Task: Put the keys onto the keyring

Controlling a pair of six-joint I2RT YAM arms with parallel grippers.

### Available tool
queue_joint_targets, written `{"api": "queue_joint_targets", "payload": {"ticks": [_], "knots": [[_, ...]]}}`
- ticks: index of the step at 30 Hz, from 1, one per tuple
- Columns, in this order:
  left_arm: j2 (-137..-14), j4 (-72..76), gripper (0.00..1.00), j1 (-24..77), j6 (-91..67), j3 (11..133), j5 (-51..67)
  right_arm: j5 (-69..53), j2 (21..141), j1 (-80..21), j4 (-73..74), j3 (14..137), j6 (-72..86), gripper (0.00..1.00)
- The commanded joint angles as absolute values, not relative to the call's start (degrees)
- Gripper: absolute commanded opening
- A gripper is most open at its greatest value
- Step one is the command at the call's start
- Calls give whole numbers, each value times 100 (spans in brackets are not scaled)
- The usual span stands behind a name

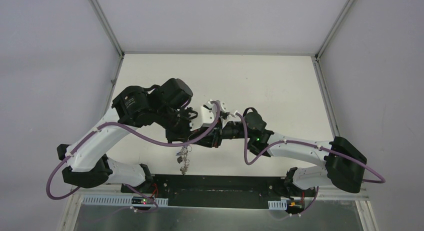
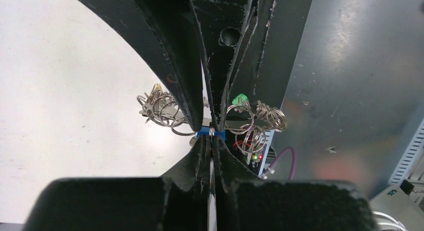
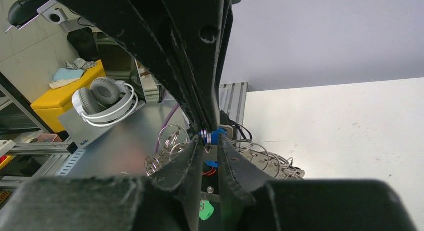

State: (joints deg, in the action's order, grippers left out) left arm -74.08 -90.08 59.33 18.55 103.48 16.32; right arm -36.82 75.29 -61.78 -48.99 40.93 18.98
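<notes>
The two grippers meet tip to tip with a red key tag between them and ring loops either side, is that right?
Not red: the tag between the left gripper and right gripper is blue, as the left wrist view shows. The keyring loops do hang either side.

grey walls point(image 1: 50, 66), white table point(image 1: 275, 91), yellow crate point(image 3: 60, 98)

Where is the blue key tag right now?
Centre of both wrist views: the blue key tag sits right where the tips of the left gripper and right gripper meet, with wire loops of the keyring bunched on either side.
</notes>
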Motion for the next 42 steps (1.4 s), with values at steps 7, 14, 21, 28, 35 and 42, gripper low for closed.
{"api": "queue_joint_targets", "payload": {"ticks": [7,14,21,28,35,42], "knots": [[-7159,-8669,0,5994,1741,10305,1797,-3751,7493,-6216,-4992,4361,1839,0],[-7119,-8592,0,5995,1710,10270,1775,-3701,7497,-6218,-4972,4362,1860,13],[-7084,-8552,0,5999,1666,10228,1782,-3659,7501,-6223,-4939,4358,1866,23],[-7062,-8536,0,5994,1652,10213,1775,-3735,7519,-6223,-4946,4369,1862,0],[-6801,-8230,13,5994,1463,9868,1635,-3690,7390,-6224,-5050,4245,1779,0],[-5967,-7433,43,5995,1169,9124,1482,-3620,7280,-6223,-5168,4119,1762,0]]}}
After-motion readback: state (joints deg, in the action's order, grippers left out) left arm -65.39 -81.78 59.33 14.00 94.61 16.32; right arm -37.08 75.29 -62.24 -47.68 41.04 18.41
